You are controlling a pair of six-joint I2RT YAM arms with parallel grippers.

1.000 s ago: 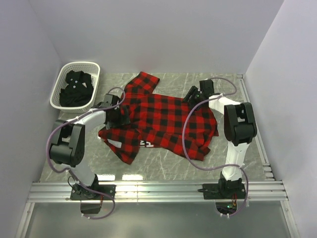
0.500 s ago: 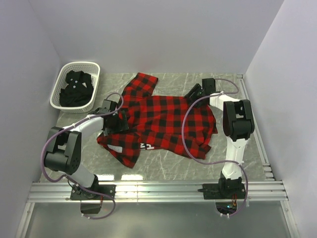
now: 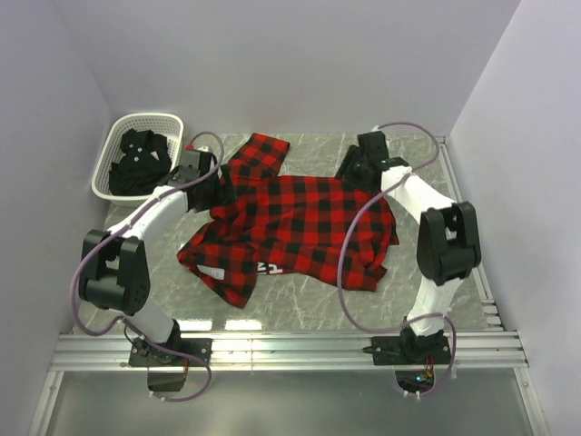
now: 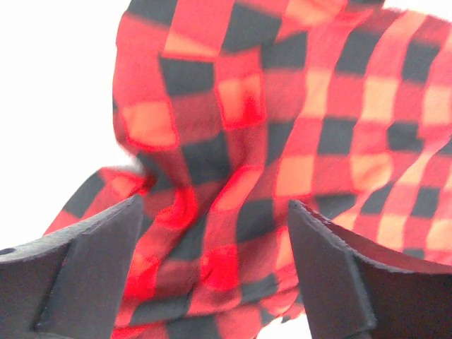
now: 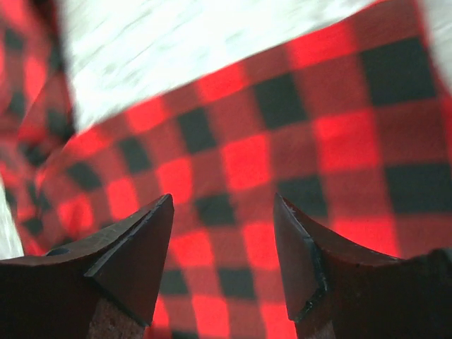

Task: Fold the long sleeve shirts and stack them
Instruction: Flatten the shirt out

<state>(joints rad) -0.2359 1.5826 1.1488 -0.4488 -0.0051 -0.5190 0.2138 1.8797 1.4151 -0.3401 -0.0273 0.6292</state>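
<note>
Overhead, the red-and-black buffalo-check flannel shirt [image 3: 300,222] is lying spread across the grey marbled table [image 3: 300,307], and the plain black shirt [image 3: 136,171] is sitting inside the white lattice basket [image 3: 150,118].

At the wrists, the left gripper [image 4: 212,212] and right gripper [image 5: 222,205] are both standing released over the flannel, grasping nothing.

Bare grey marbled tabletop [image 3: 300,311] lies open on the near side of the red-and-black checked flannel shirt [image 3: 300,218]; a white plastic lattice basket [image 3: 148,117] crowds the far-left corner.

A lab-style robot test booth: plain white walls [image 3: 272,64] box in a marble-look table [image 3: 300,304] with an aluminium rail [image 3: 290,350].
</note>
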